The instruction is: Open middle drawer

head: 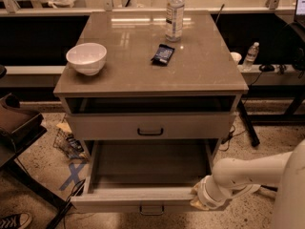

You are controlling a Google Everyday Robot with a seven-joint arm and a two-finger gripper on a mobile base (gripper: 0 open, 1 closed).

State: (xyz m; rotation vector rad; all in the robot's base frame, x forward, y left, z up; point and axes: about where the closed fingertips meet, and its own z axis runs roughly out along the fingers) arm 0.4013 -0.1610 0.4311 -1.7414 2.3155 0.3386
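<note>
The middle drawer point(143, 198) is pulled far out of the cabinet. Its pale bare floor point(150, 163) shows, and the flat front has a small dark bar handle point(151, 209) at its centre. Above it is the taller drawer front with the larger dark handle point(150, 131), which is shut. The lowest drawer is hidden under the open one. My gripper point(199, 202) is at the right end of the open drawer's front edge, at the end of my white arm point(248, 173) that reaches in from the right.
On the cabinet top point(124, 75) stand a white bowl point(86, 57), a dark packet point(163, 54) and a water bottle point(175, 13). A dark chair point(16, 123) is at the left, with a wire basket point(66, 140) beside the cabinet. A blue tape cross point(72, 174) marks the floor.
</note>
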